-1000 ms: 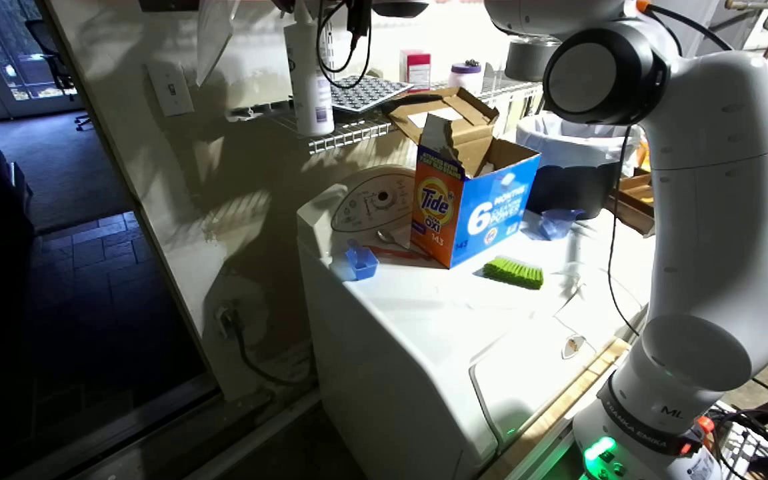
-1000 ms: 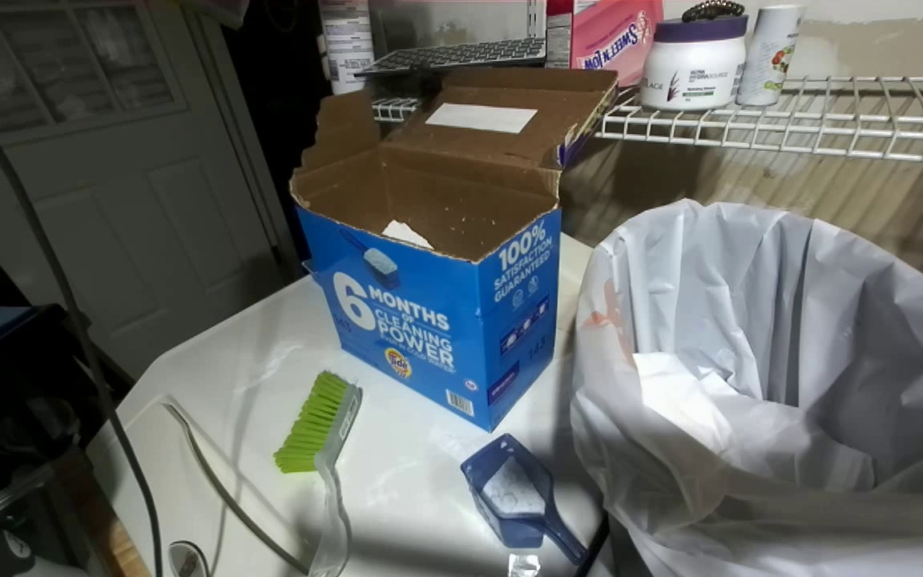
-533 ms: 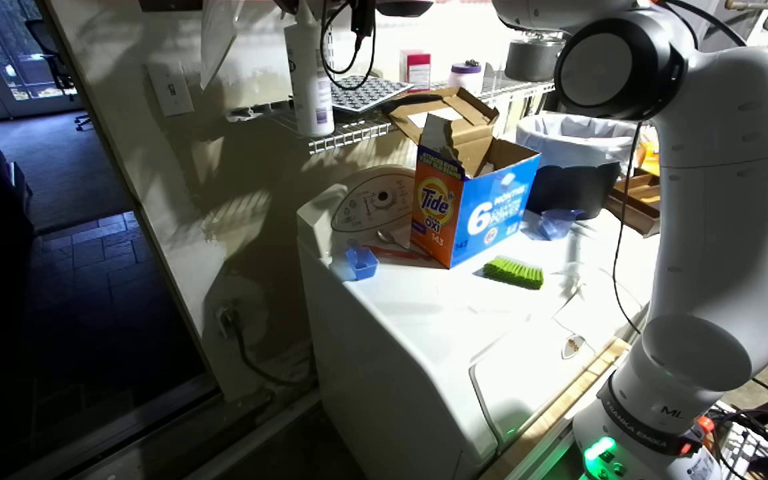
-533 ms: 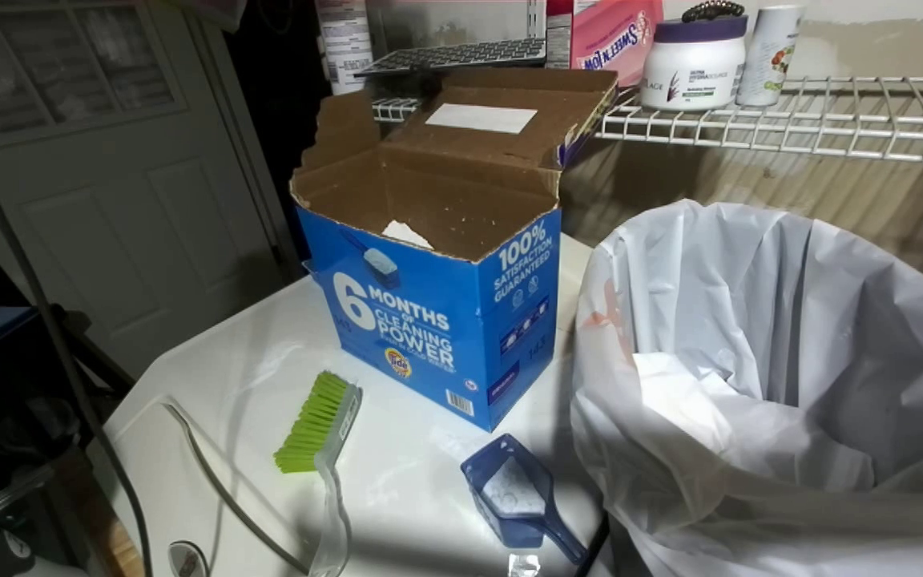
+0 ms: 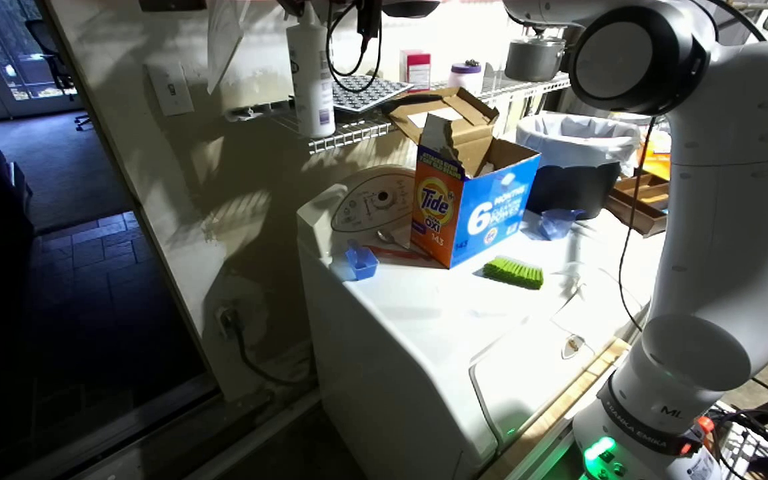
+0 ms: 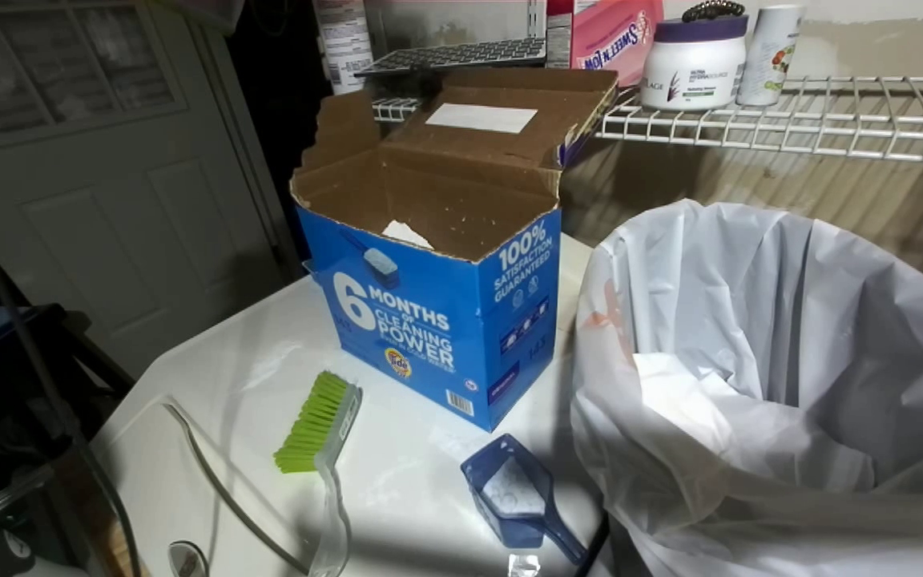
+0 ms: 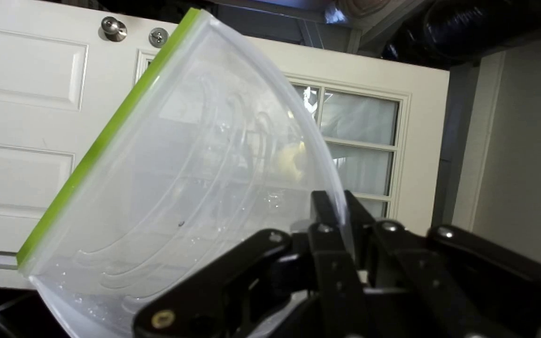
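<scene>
In the wrist view my gripper is shut on the thin rim of a clear plastic dustpan with a bright green lip. The pan spreads to the left of the fingers, tilted, held up in the air before a white door. A pale part of the dustpan hangs at the top of an exterior view, where most of the gripper is cut off. Below, on the white washer, stand an opened Tide box, a green-bristled brush and a blue scoop with powder in it.
A bin lined with a white bag stands beside the box. Behind runs a wire shelf bearing jars and a white bottle. Another blue scoop lies at the edge of the washer. A cable hangs by the arm.
The arm's elbow has shifted right in an exterior view, and the dustpan has moved a little right and down with it. The hanging cable has swung aside. Box, brush and scoops have stayed put.
</scene>
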Available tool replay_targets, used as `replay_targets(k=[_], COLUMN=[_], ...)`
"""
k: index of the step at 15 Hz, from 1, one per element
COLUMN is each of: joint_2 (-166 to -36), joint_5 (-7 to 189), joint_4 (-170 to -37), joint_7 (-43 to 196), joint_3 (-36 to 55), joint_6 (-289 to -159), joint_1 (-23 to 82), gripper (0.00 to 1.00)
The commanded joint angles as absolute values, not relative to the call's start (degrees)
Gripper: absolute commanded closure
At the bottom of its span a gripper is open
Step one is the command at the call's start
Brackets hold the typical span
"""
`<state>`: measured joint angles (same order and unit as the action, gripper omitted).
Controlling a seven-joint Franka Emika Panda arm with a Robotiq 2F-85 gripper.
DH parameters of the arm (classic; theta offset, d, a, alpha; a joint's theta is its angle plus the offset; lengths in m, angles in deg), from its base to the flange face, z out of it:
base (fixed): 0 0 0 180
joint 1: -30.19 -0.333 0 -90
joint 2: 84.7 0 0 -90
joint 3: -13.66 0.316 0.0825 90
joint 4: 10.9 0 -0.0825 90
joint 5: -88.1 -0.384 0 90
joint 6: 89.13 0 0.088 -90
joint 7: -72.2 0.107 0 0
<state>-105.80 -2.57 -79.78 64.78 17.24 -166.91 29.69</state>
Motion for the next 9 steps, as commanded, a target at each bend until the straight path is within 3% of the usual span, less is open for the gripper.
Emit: replay_targets(k=[1, 9], joint_2=[-102.8, -102.7], joint_5=[-1.8, -2.0], joint_4=[-83.1, -83.8], joint_7=[63.4, 61.7], joint_3=[17.0, 16.9], joint_6=[-167.9, -168.9], joint_1=[29.8, 29.7], gripper=[0.98, 0.98])
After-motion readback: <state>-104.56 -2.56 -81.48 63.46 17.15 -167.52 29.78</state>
